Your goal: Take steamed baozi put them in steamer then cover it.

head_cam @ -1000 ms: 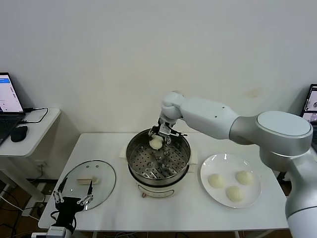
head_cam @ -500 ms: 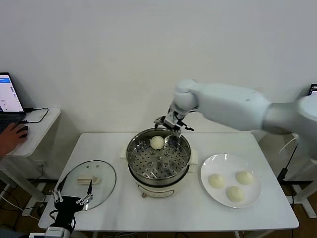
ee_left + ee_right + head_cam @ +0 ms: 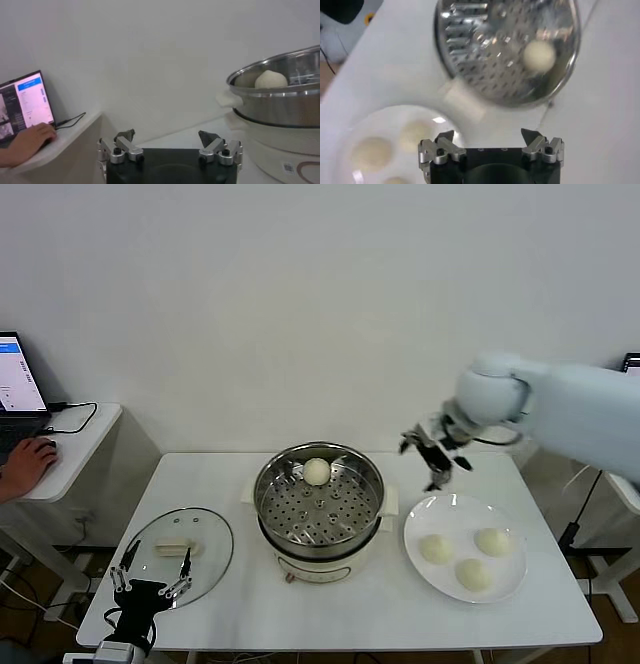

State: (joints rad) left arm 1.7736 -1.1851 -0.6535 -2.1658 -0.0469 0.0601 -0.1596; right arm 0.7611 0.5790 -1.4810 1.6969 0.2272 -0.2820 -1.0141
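The steel steamer [image 3: 318, 504] stands mid-table on its cream base, with one steamed baozi [image 3: 317, 472] on the far side of its perforated floor. Three more baozi [image 3: 435, 548] lie on the white plate [image 3: 455, 506] to its right. My right gripper [image 3: 427, 462] hangs open and empty in the air between the steamer and the plate's far edge. The right wrist view shows the steamer [image 3: 507, 47], its bun [image 3: 539, 55] and the plate buns [image 3: 417, 134] below that gripper [image 3: 488, 136]. My left gripper [image 3: 150, 579] rests open at the front left, beside the glass lid [image 3: 180, 549].
A side table at far left carries a laptop [image 3: 15, 379] and a person's hand [image 3: 25, 464] on a mouse. The left wrist view looks past the open left gripper [image 3: 169, 136] to the steamer wall [image 3: 280, 95] and the bun [image 3: 270, 80] inside.
My right gripper has left the baozi in the steamer and swung right, from over the steamer's far rim to beside the plate. The left arm has not moved.
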